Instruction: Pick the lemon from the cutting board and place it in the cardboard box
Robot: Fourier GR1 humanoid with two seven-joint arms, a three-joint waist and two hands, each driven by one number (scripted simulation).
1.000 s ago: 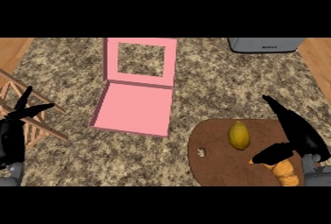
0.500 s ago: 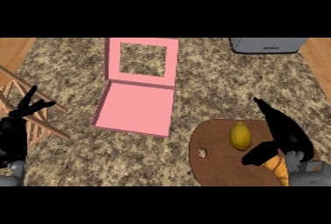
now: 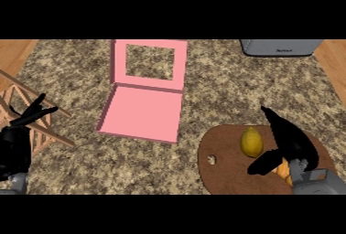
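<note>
One robot hand (image 3: 289, 137), the right, spread open just beside lemon (image 3: 252, 141), not holding it

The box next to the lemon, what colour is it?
Pink: the box shows best in the head view.

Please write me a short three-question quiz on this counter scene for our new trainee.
1. True or false: the lemon lies on the brown cutting board.
2. Which hand is nearer the lemon? A) the left hand B) the right hand
3. Fill in: the open box is coloured ____.

Key
1. True; it lies on the board, just beside the right hand's fingers, not yet held.
2. B; the left hand rests open at the view's left edge, over a wooden rack.
3. Pink; its lid is folded back, with a square opening through which the counter shows.
</note>
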